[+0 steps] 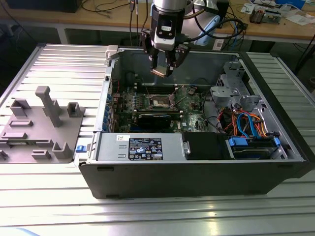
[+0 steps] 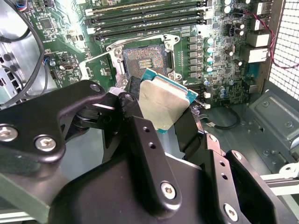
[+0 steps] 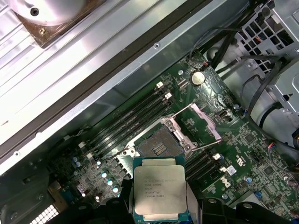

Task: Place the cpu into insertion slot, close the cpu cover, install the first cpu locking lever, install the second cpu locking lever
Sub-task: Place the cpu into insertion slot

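Note:
My gripper (image 1: 161,70) hangs inside the open computer case, shut on the cpu (image 1: 158,73) by two opposite edges. The cpu (image 3: 159,189) shows its silver top in the first wrist view and a blue-green rim (image 2: 166,105) in the second wrist view. It is tilted and held well above the green motherboard (image 1: 189,105). The insertion slot (image 3: 159,146) lies bare below it, its dark centre and contacts exposed (image 2: 145,59). The cpu cover (image 3: 204,122) stands swung open beside the socket, and thin wire levers (image 3: 180,112) are raised off it.
The case wall (image 1: 110,83) and back panel hem in the board. A black card (image 1: 155,119) lies just in front of the socket, with memory slots (image 3: 131,123) behind it. Drive cage and blue cables (image 1: 246,123) sit at the exterior view's right. A grey fixture (image 1: 42,123) is outside the case.

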Motion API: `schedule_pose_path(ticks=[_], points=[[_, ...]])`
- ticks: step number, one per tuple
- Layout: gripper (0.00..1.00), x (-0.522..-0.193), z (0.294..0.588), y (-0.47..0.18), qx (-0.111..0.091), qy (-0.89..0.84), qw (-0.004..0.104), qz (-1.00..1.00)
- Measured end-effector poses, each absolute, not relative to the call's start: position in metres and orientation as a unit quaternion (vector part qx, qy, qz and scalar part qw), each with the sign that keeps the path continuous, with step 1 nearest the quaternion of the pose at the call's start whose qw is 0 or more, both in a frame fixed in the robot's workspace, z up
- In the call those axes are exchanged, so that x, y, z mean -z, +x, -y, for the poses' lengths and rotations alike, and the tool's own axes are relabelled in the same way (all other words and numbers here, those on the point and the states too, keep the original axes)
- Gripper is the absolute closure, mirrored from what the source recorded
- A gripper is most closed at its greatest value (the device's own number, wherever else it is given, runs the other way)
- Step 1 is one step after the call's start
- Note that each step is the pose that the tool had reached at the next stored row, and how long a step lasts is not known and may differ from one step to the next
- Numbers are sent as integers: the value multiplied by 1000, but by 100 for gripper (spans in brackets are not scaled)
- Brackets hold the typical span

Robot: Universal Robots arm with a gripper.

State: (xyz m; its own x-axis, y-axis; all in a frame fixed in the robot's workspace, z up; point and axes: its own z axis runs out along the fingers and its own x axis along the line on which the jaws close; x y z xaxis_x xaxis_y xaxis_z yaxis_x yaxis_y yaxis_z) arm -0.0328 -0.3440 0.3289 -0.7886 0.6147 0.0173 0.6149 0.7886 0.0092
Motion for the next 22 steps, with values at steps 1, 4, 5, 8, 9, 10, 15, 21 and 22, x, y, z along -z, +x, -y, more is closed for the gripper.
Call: schedule_pose_path(ticks=[1,4,5,8,9,10,15,21,22], points=[[46,-329,344,-33,7,-325,7,946],[46,-329,344,-33,7,-326,7,945],[46,-329,344,-33,7,-327,7,945],[46,-329,344,-33,7,-328,7,945],[46,-329,344,-33,7,-328,7,945],[46,-329,344,-33,7,-329,7,944],[46,-329,344,-33,7,-331,7,944],[46,-329,344,-33,7,-333,7,943],[46,-329,344,-33,7,-333,7,943]])
